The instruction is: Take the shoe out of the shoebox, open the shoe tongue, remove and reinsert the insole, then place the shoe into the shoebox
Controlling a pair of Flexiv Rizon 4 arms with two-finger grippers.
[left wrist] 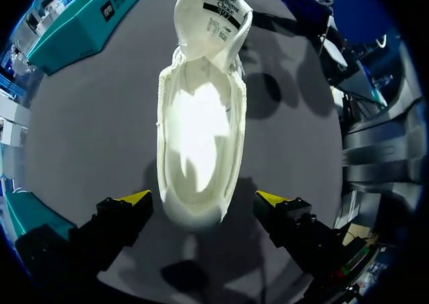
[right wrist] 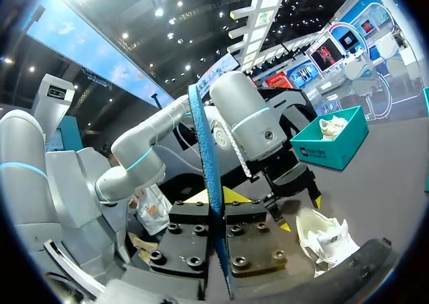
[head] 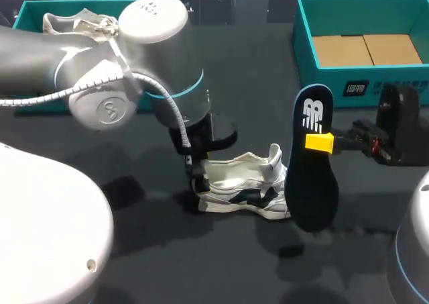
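A white and navy shoe [head: 244, 193] rests on its sole on the dark table, tongue pulled up. From above, the shoe [left wrist: 200, 123] shows a bare white inside. My left gripper [head: 196, 182] is at the heel, open, its yellow fingertips [left wrist: 134, 198] on either side of the heel without clamping it. My right gripper [head: 320, 142] is shut on the dark blue insole [head: 312, 158], which hangs upright just right of the shoe's toe. In the right wrist view the insole [right wrist: 209, 183] shows edge-on between the right gripper's [right wrist: 214, 198] tips.
An open teal shoebox [head: 362, 49] with a cardboard floor stands at the back right. A second teal box [head: 40, 15] at the back left holds another white shoe [head: 77, 23]. My left arm's big joint [head: 134, 62] hangs over the table's middle.
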